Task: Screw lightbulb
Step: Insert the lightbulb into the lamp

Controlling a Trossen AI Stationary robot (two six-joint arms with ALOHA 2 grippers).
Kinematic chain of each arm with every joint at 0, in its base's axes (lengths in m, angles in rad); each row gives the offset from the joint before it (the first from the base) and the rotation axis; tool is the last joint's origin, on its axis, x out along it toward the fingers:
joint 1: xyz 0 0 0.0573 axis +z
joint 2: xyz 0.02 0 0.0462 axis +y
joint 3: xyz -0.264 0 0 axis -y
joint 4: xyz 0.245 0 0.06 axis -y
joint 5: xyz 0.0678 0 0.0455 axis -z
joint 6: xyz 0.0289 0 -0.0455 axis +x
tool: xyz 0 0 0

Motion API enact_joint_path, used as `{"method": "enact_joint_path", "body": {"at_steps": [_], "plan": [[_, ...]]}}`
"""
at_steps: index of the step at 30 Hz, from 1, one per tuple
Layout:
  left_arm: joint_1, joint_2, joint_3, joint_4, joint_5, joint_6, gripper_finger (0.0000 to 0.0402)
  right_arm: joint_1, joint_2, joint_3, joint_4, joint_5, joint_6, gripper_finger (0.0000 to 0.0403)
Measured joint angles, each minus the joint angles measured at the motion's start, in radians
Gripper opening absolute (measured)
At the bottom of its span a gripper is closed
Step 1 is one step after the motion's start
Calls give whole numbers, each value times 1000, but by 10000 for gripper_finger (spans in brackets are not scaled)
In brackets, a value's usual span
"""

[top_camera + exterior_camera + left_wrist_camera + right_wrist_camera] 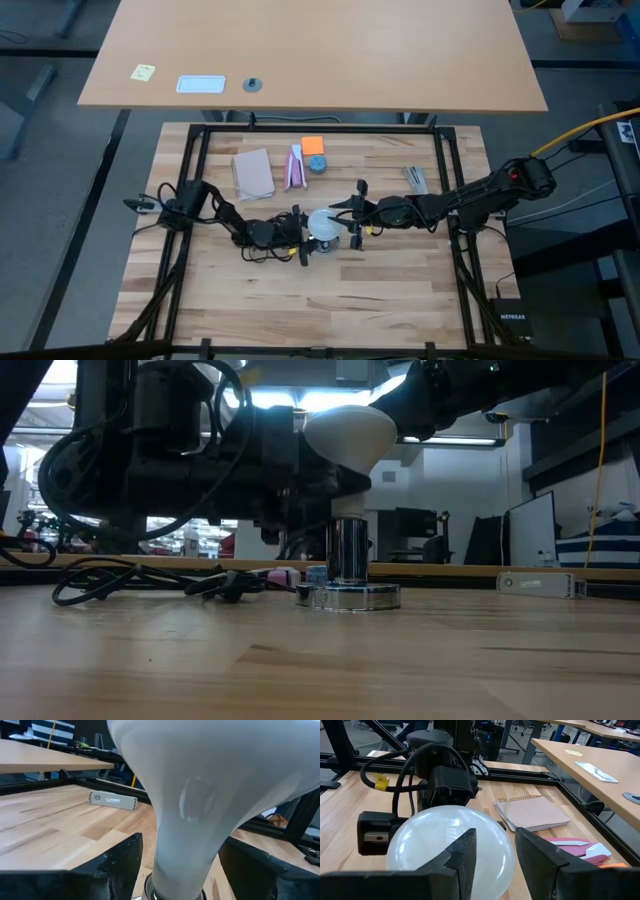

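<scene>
The frosted white lightbulb point(350, 432) stands upright, its narrow neck point(177, 870) down in the silvery socket point(347, 560), whose round base point(348, 597) rests on the wooden table. From above, the bulb point(322, 222) sits at mid-table between both grippers. My left gripper point(297, 228) is open on the bulb's left, with one finger on either side of the neck point(125, 865) point(250, 870). My right gripper point(348, 222) is on the bulb's right. It is open, with its fingertips point(465, 852) close to the globe point(430, 845). My left gripper comes level from the table's left, its fingers flanking the bulb's neck. Wood shows between one finger and the neck. I cannot tell whether the other finger touches. My right gripper comes from the table's right at the height of the globe. I cannot tell whether its fingertips touch.
A pink notebook point(253, 172), a pink-and-white packet point(296, 167), an orange pad point(313, 145) and a small blue round thing point(317, 164) lie behind the bulb. A grey bar point(415, 178) lies at the far right. A dark cord point(130, 580) coils on the table's left. The near part is bare wood.
</scene>
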Motion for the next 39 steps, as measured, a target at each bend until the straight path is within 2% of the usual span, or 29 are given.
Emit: {"method": "enact_joint_path", "body": {"at_steps": [11,20,25,32,36,39], "plan": [[-3,0,0,-1,-3,36,144,-1,0,0,0,16,-2,143],[-12,0,0,-3,-3,57,156,0,0,0,1,27,-24,143],[-12,-1,1,-18,-3,57,147,0,-7,0,-3,27,-51,143],[-13,-2,1,-19,-2,56,150,0,-77,-3,-10,46,-133,143],[-13,-2,1,-20,-2,56,146,0,-123,-2,-64,89,-167,143],[-13,-2,1,-21,-2,55,145,0,-154,-2,-168,124,-176,143]]}}
